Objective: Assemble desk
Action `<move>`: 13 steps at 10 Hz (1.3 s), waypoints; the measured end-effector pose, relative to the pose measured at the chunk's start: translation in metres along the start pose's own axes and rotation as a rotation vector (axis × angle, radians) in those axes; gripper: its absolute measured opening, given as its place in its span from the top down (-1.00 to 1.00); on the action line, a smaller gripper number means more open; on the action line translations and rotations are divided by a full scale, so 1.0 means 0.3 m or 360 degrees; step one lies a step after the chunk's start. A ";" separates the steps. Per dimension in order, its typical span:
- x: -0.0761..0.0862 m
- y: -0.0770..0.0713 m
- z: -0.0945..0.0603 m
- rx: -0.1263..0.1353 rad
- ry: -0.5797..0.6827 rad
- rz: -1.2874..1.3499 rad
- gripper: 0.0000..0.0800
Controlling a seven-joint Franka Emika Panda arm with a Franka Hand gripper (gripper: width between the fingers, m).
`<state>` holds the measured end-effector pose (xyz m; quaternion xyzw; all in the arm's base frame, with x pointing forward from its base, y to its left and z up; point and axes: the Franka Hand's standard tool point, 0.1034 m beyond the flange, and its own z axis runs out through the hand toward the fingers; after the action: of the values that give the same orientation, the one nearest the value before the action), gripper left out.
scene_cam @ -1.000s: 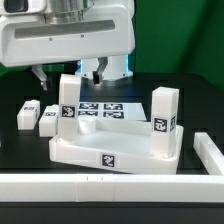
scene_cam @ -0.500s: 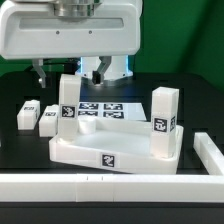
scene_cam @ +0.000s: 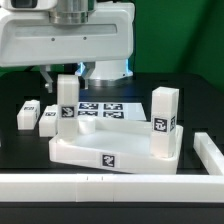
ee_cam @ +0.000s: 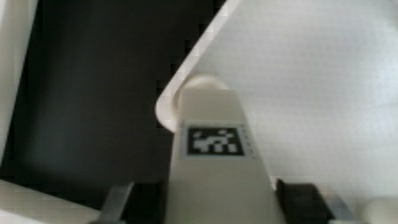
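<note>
The white desk top (scene_cam: 120,150) lies on the black table with two legs standing upright in it: one at the exterior view's left (scene_cam: 67,105), one at its right (scene_cam: 163,122). Two loose legs (scene_cam: 27,115) (scene_cam: 47,121) lie further to the left. My gripper (scene_cam: 65,76) hangs over the left upright leg, one finger on each side of its top. In the wrist view this leg (ee_cam: 217,150) stands between my fingers (ee_cam: 125,200), with the dark table showing only on its left, over the desk top (ee_cam: 320,80). The gripper (ee_cam: 214,205) is closing.
The marker board (scene_cam: 105,110) lies flat behind the desk top. A long white border wall (scene_cam: 100,185) runs along the front and up the exterior view's right (scene_cam: 208,150). The arm's large white body fills the top of the exterior view.
The hand has moved slightly sideways and its fingers have drawn nearer to the top of the left upright leg. The top of this leg has shifted slightly to the left; the other desk parts have not moved.
</note>
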<state>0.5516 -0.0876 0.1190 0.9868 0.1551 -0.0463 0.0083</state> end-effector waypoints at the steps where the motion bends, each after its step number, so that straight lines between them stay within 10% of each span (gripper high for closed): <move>1: 0.000 0.000 0.000 0.0000 0.0001 0.0000 0.28; 7: 0.002 -0.003 0.000 0.0004 0.0002 0.0352 0.27; 13: 0.007 -0.009 0.003 0.0095 0.0052 0.1254 0.27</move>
<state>0.5527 -0.0846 0.1178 0.9711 -0.2367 -0.0284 -0.0056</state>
